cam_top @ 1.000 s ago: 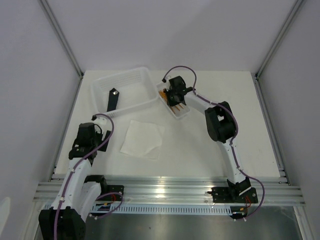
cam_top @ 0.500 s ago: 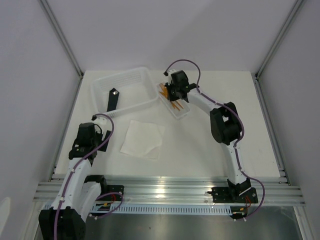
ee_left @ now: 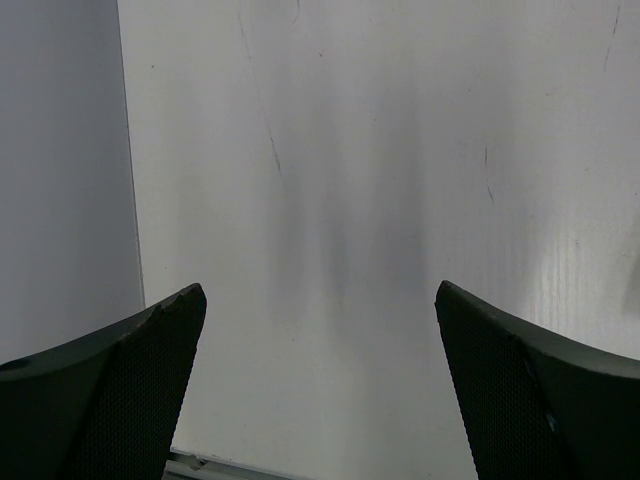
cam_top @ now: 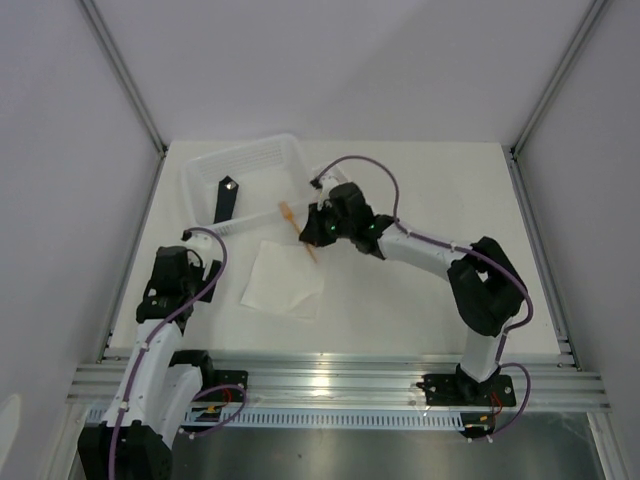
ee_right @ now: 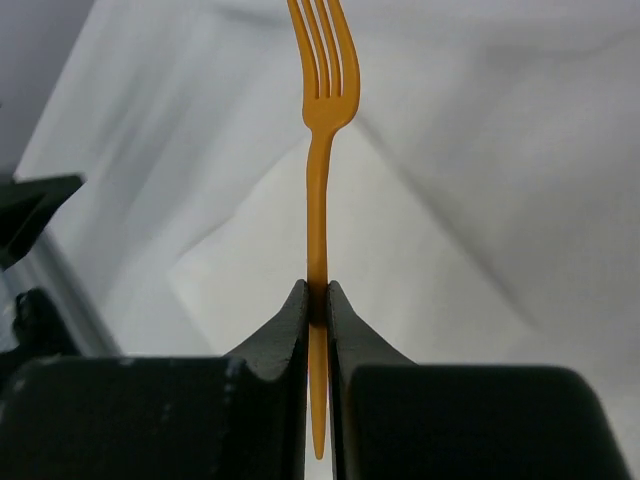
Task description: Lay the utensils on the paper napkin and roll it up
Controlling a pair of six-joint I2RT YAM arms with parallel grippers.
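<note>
My right gripper (cam_top: 318,228) is shut on an orange plastic fork (cam_top: 296,228) and holds it above the far right corner of the white paper napkin (cam_top: 285,280). In the right wrist view the fork (ee_right: 320,110) stands pinched by its handle in the gripper (ee_right: 317,292), tines pointing away, with the napkin (ee_right: 420,290) below. The other orange utensils are hidden behind the right arm. My left gripper (cam_top: 190,262) is open and empty to the left of the napkin; its wrist view (ee_left: 320,295) shows only bare table.
A large white plastic tray (cam_top: 262,158) stands at the back left with a black flat bar (cam_top: 225,198) in it. The table's left edge and wall (ee_left: 60,180) are close beside the left gripper.
My right gripper has lifted the orange fork out of the small tray at the back and carried it forward and left to the napkin's far corner. The left arm has not moved.
</note>
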